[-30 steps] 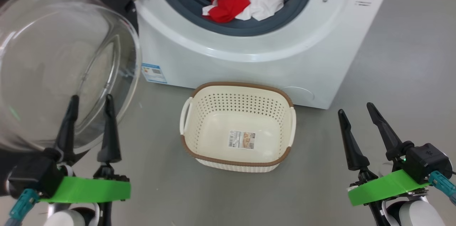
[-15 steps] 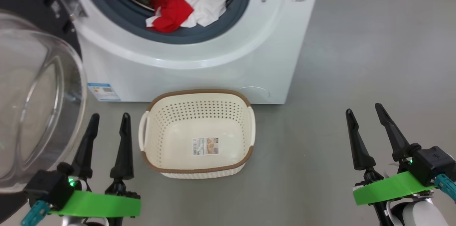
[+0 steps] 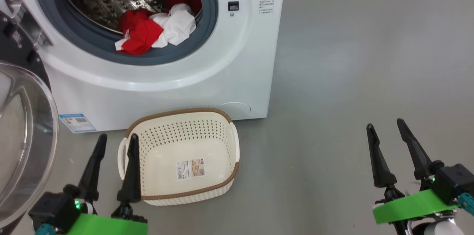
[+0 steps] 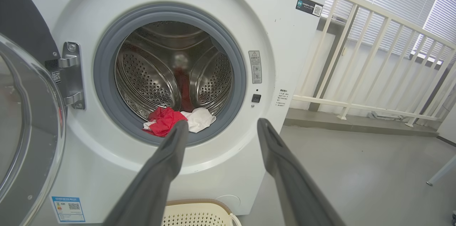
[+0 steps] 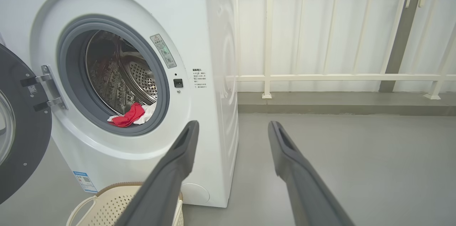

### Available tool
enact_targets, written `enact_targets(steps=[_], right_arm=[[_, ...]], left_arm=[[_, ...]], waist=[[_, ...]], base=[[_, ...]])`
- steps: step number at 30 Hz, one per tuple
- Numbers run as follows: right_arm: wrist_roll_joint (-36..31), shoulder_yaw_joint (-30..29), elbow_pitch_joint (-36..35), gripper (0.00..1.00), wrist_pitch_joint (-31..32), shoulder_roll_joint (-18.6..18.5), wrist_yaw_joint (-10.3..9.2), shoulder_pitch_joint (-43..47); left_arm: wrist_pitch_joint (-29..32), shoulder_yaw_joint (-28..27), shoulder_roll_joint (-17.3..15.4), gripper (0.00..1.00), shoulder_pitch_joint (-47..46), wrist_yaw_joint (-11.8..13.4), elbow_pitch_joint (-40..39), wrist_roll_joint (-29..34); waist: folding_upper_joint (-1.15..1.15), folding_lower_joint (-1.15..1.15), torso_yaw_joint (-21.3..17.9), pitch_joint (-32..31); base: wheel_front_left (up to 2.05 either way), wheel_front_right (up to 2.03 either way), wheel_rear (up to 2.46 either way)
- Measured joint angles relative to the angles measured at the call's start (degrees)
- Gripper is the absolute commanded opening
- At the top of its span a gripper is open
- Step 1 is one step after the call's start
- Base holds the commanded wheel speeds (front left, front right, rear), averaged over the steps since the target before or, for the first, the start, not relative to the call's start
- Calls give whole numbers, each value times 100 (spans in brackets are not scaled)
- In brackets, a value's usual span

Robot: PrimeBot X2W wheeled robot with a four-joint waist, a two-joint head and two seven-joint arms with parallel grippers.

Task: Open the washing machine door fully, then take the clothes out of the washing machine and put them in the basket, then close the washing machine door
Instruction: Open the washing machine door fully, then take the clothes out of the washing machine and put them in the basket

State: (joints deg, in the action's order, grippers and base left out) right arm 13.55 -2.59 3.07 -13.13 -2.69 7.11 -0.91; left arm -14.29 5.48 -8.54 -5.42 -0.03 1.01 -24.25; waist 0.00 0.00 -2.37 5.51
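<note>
Two empty tools, left tool (image 3: 118, 136) and right tool (image 3: 384, 123), are gaping wide before the white boxy washing machine (image 3: 237, 60).

Black tapered claw fingers (image 3: 131, 168), green brackets (image 3: 411, 207), teal cables (image 3: 467, 201)

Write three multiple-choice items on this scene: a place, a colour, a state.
1. Where is the basket?
A) on the floor before the washer
B) on top of the washer
C) on a table

2. What colours are the clothes?
A) blue and green
B) red and white
C) black and yellow

3. How is the door?
A) shut
B) removed
C) swung open

1 A: it stands on the floor.
2 B: red and white cloth lies in the opening.
3 C: it hangs aside at the left.
</note>
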Motion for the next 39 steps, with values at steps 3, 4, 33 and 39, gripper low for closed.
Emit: enact_targets(steps=[3, 4, 33, 39], right_arm=[[0, -16, -36, 100, 0, 2, 0, 165], [0, -27, -52, 100, 0, 8, 0, 243], [14, -321, -427, 100, 2, 68, 0, 898], [15, -326, -446, 100, 2, 69, 0, 898]], left_arm=[[-1, 12, 0, 100, 157, -2, 1, 10], [-1, 20, -2, 100, 222, -3, 3, 21], [31, 236, -204, 100, 907, 211, -282, 515], [67, 242, -264, 100, 906, 380, -304, 605]], waist=[[0, 0, -27, -103], [0, 0, -32, -142], [0, 0, 63, -580], [0, 0, 101, -555]], base=[[0, 0, 0], [0, 0, 0], [0, 0, 0], [3, -3, 0]])
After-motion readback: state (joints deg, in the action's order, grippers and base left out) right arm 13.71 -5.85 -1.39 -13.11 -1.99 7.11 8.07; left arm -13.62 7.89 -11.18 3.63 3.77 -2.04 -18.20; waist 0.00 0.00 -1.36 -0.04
